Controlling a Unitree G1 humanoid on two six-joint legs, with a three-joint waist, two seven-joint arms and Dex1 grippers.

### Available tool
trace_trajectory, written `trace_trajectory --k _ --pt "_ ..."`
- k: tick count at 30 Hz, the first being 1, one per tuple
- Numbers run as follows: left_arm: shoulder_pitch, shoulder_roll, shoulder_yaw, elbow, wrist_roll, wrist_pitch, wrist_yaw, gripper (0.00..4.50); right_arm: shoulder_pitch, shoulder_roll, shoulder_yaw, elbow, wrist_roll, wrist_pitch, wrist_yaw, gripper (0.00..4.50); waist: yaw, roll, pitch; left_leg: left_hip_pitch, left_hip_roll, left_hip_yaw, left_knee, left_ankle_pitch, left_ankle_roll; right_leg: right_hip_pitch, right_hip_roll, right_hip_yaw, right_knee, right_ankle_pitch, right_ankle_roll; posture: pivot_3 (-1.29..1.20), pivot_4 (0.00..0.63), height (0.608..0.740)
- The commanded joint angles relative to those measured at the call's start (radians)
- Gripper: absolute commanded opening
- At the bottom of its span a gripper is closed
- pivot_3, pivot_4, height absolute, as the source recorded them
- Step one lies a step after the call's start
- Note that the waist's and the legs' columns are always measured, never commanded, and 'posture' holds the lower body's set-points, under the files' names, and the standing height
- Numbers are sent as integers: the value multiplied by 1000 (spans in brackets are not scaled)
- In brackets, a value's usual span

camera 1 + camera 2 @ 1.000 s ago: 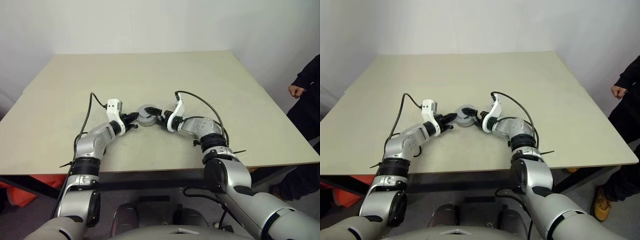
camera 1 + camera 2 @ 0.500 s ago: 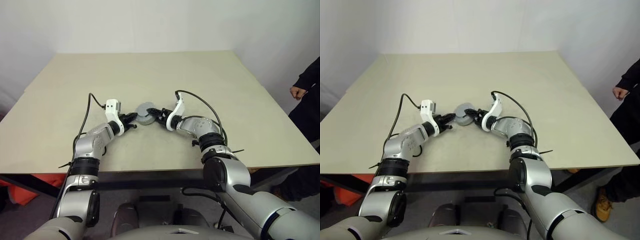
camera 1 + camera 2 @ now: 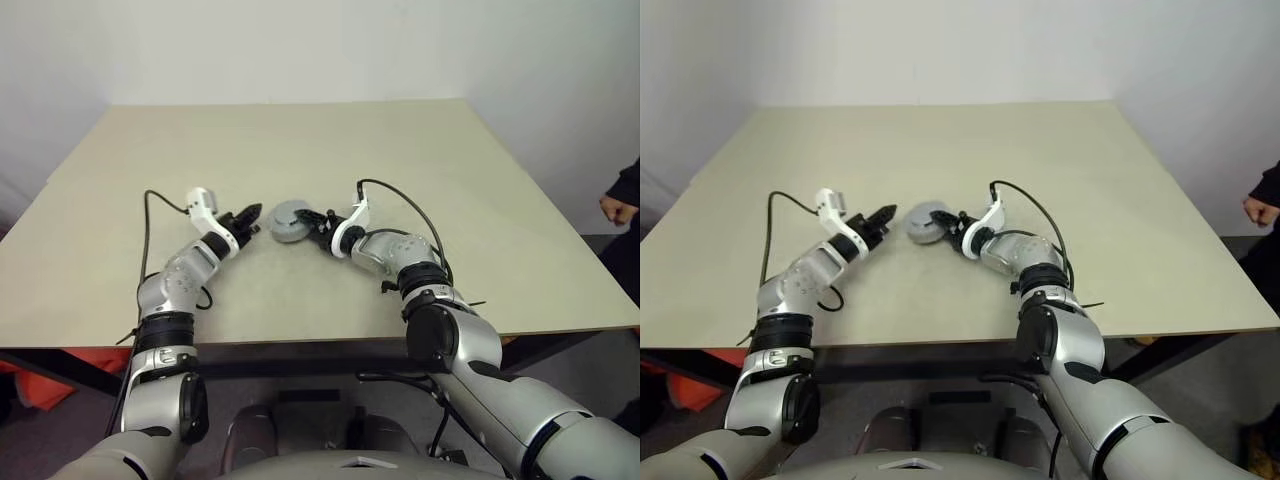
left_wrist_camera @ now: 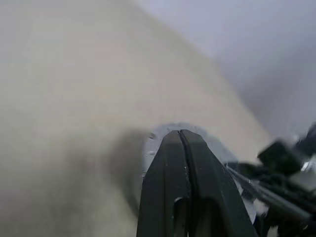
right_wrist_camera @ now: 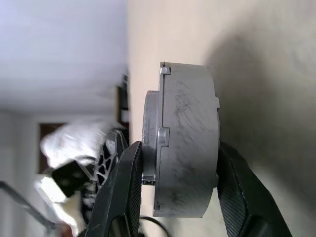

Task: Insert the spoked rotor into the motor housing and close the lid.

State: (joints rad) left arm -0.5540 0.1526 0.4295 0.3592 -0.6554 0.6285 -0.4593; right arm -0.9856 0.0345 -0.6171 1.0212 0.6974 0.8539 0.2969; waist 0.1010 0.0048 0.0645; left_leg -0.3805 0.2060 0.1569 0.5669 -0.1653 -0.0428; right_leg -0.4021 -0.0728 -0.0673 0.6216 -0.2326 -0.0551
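The right pincer [image 5: 170,173] clamps the motor housing [image 5: 187,138] with the lid [image 5: 150,133] on it (just above the counter [image 3: 400,160]); the left pincer [image 3: 252,213], closed and empty, sits just beside it.

Head stereo pair looks down over table [image 3: 300,140]; wrist cameras close, both facing motor housing [image 5: 187,138].

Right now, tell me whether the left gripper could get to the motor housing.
Probably yes: the shut left gripper hovers just beside the motor housing, with only bare table between. The right gripper already clamps it.
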Motion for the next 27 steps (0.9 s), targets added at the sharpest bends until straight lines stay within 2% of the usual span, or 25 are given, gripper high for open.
trace_trajectory --k 1,7,10,21,27 --pt "-18 6 76 -66 -114 32 28 0 -78 -1 -56 -56 105 27 10 1985 0 0 0 -1 0 0 1 0 0 -1 0 0 0 0 0 0 0 740" --pt "31 3 121 -137 -241 119 46 0 -87 2 -46 -194 191 166 23 1985 5 0 0 -5 0 -1 5 -2 3 -1 0 -1 0 0 0 0 0 740" --pt "52 -2 129 -184 -321 175 45 591 -56 15 -9 -292 209 231 25 1985 8 0 0 -5 0 -1 5 -2 3 -1 0 -1 0 0 0 0 0 740" --pt "112 -6 120 -276 -528 310 86 4433 -25 23 22 -366 220 257 9 1985 24 0 0 -4 0 -1 5 -1 1 -1 0 -1 1 1 2 0 0 740" --pt "100 -24 108 -254 -621 363 131 4474 -5 32 55 -415 234 290 26 1985 26 0 0 -4 0 -2 5 -1 1 -1 0 -1 1 3 5 0 0 740"
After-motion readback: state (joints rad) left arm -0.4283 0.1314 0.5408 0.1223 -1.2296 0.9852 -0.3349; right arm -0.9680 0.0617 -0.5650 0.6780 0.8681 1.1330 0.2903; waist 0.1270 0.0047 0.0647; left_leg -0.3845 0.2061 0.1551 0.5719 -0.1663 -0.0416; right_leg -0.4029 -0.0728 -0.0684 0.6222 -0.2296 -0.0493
